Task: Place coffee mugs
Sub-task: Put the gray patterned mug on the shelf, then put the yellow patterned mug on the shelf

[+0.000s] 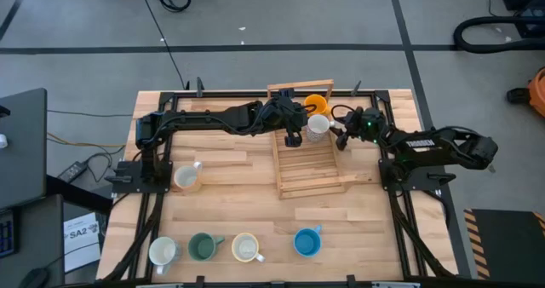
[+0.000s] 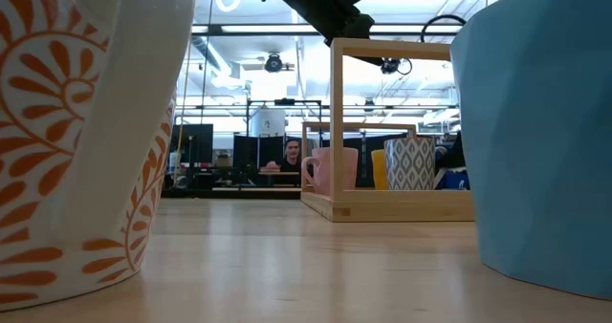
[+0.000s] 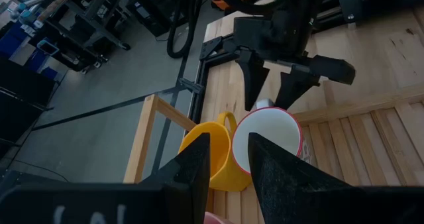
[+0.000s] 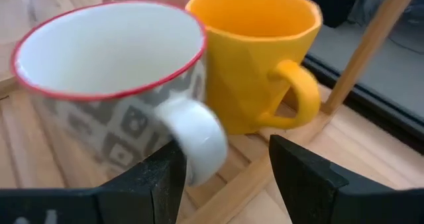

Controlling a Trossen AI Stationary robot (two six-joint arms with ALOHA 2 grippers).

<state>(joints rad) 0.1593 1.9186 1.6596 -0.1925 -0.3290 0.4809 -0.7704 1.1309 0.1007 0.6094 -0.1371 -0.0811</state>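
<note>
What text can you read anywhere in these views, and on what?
"SA2": on the white sheet on the floor left of the table; its smaller print is too small to read.
White lettering on the right arm: "TROSSEN".
Mugs: patterns only, no text.

Even indoor light all round, nothing harsh, shadows stay soft.
In the low view bright ceiling strips glare in the far room, and the two near mugs, the orange-patterned one and the blue one, sit soft and out of focus. Right wrist view is smeared close up, with the white handle blurry.
</note>
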